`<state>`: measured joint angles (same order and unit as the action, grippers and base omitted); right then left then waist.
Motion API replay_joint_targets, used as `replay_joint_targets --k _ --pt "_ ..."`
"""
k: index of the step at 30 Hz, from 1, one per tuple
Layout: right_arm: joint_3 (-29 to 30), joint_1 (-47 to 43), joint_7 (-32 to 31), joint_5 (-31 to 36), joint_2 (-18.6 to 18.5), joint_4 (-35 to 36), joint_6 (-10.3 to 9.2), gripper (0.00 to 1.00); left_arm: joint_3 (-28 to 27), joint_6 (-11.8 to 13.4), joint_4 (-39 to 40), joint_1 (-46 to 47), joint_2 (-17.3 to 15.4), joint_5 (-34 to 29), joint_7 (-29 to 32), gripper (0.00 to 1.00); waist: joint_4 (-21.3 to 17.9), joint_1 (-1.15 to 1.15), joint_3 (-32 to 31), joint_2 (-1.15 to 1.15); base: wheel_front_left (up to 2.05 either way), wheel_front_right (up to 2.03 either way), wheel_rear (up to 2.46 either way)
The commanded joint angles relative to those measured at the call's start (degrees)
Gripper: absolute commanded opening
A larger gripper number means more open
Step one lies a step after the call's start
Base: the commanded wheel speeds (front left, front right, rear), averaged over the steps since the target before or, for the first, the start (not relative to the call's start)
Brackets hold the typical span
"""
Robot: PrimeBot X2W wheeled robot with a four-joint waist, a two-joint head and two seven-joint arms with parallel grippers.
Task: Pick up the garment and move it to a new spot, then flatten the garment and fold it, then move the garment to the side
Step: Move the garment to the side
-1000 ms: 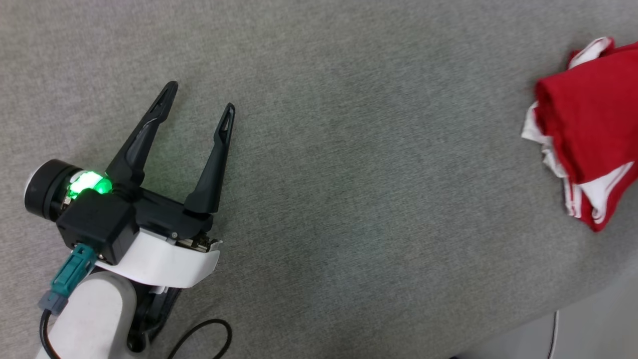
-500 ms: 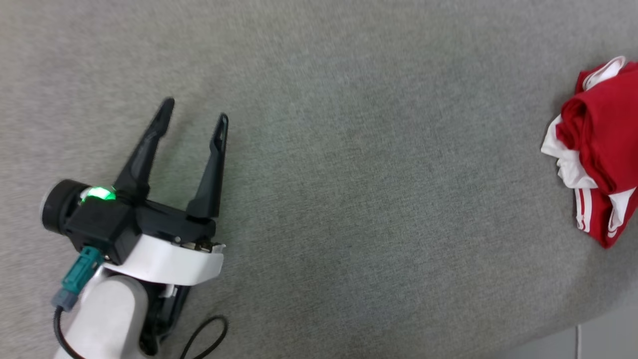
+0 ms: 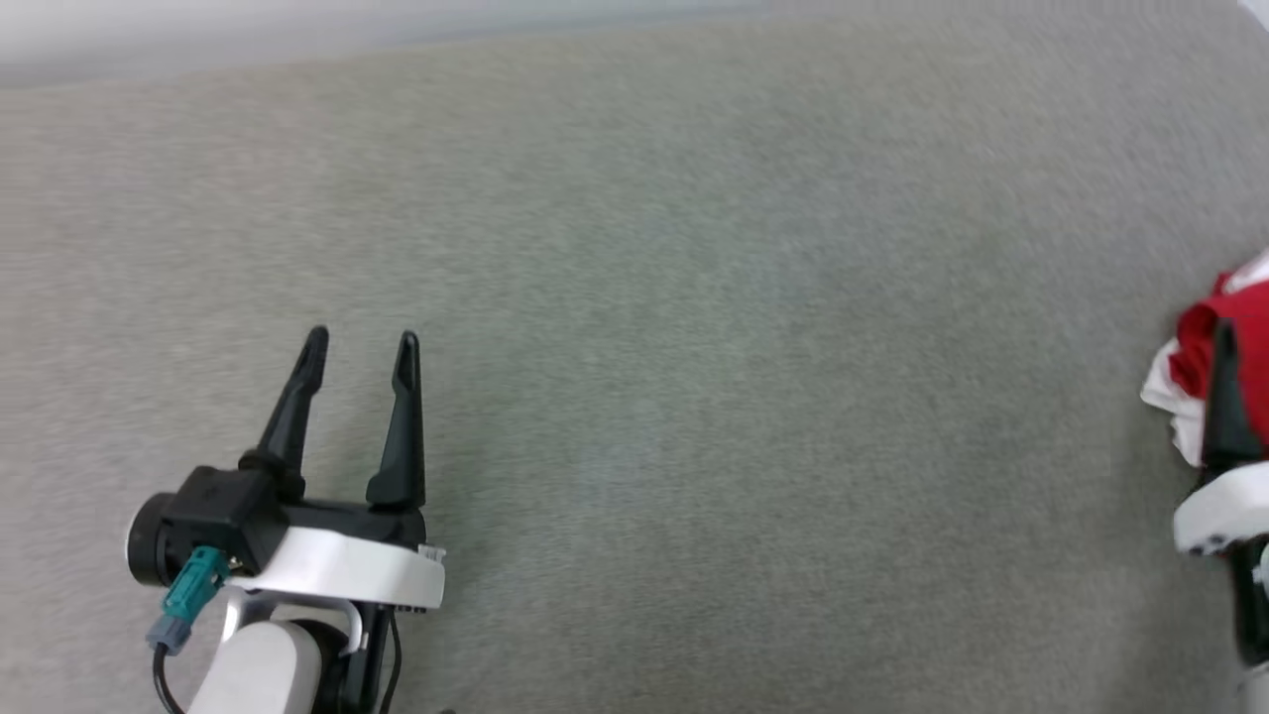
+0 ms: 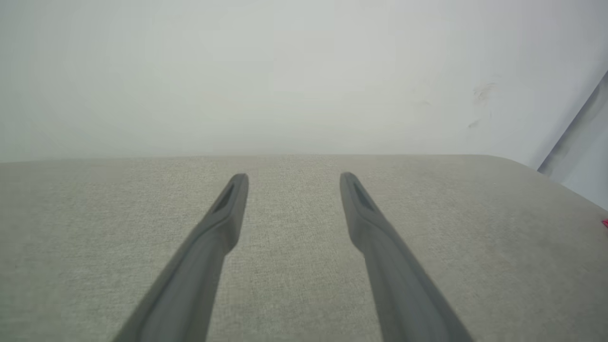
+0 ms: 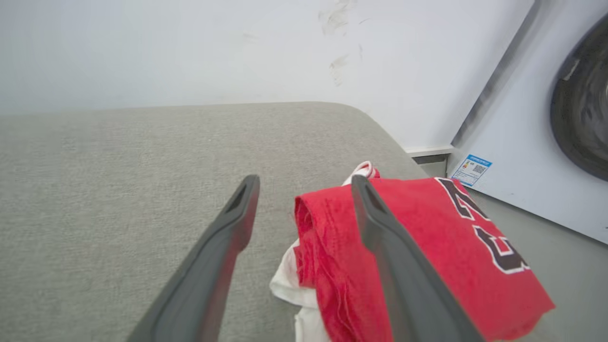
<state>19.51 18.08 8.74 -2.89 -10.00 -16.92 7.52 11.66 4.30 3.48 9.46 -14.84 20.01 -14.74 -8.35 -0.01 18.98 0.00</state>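
Note:
The garment (image 5: 427, 228) is a red folded bundle with white trim and black white-edged lettering, lying at the right end of the grey padded surface (image 3: 694, 347). In the head view the garment (image 3: 1195, 342) sits at the right edge. My right gripper (image 5: 304, 183) is open just above it: one finger is over the red cloth, the other over bare surface, with the bundle's folded edge between them. One dark finger (image 3: 1225, 397) crosses the cloth. My left gripper (image 3: 362, 340) is open and holds nothing at the lower left, and in its own view my left gripper (image 4: 293, 178) hovers over bare surface.
A white wall (image 4: 285, 71) runs behind the surface's far edge. Right of the surface stands a white appliance with a dark round door (image 5: 584, 95) and a small label (image 5: 471, 169). Grey floor (image 5: 570, 266) lies beyond the rounded right end.
The head camera has shifted, so the surface's far edge now shows. A finger of my right gripper has come into view over the garment. My left gripper's fingers point straighter up.

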Motion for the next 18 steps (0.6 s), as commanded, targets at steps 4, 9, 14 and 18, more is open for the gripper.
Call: replay_joint_targets --k 4,9,14,18 --pt "-2.6 -6.4 -0.8 0.8 3.5 7.0 -0.07 1.00 -1.0 -0.6 -2.3 -2.4 0.7 0.3 -0.4 1.00 5.6 0.01 -5.8 0.00 0.00 0.00 0.00" --pt "-6.3 -11.5 -2.3 -0.8 5.8 12.6 -0.07 1.00 -1.8 -1.4 -4.0 -4.6 1.2 -0.1 -0.5 1.00 7.7 0.01 -9.4 0.00 0.00 0.00 0.00" --pt "-8.3 -17.5 -4.2 -1.2 6.8 17.6 -0.07 1.00 -2.0 -2.6 -5.4 -7.3 1.8 -0.6 -0.5 1.00 8.8 0.01 -13.3 0.00 0.00 0.00 0.00" --pt "-9.5 -22.3 -6.4 -1.6 7.1 21.4 -0.07 1.00 -2.0 -3.2 -6.8 -9.7 2.0 -0.8 -0.4 1.00 8.9 0.01 -16.6 0.00 0.00 0.00 0.00"
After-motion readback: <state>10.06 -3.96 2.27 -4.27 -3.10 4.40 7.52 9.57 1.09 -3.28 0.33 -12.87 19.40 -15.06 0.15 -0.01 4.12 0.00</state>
